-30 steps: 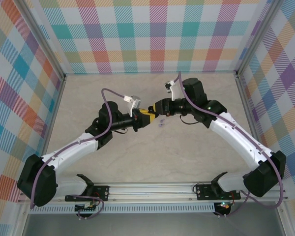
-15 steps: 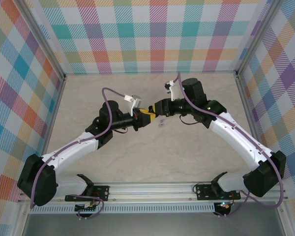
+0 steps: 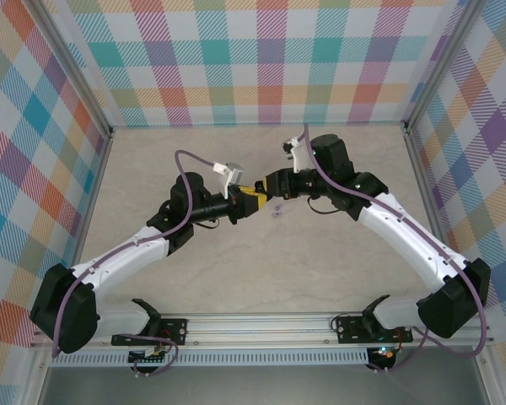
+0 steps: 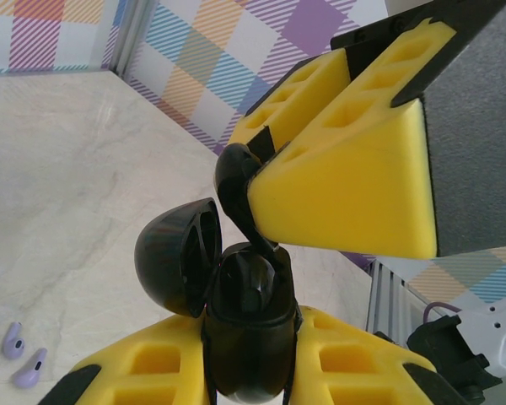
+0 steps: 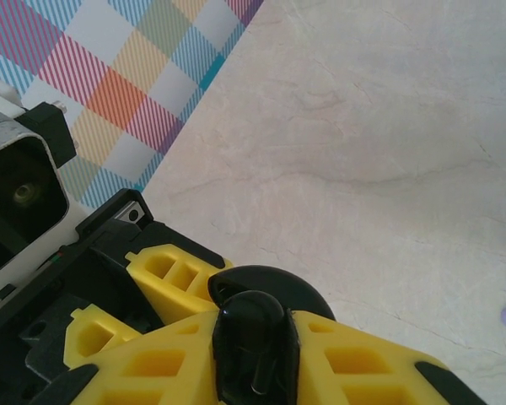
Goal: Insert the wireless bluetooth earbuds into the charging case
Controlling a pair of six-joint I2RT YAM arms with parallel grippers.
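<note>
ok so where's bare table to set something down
Bare: the far strip under the back wall, and the near middle just beyond the rail. Crowded: centre, where the left gripper and right gripper meet, lavender earbuds beside them.

Black charging case (image 4: 251, 333): glossy, rounded, upright, clamped in left tool (image 4: 250, 359), clear of bench (image 4: 84, 169). Lid (image 4: 177, 257) hinged open, tipped left. Black earbud (image 4: 234, 181): pinched in right tool (image 4: 243, 169), stem reaching down to case mouth. Two pale lavender earbuds (image 4: 13, 340): loose on bench, close together, apart from case.
</note>
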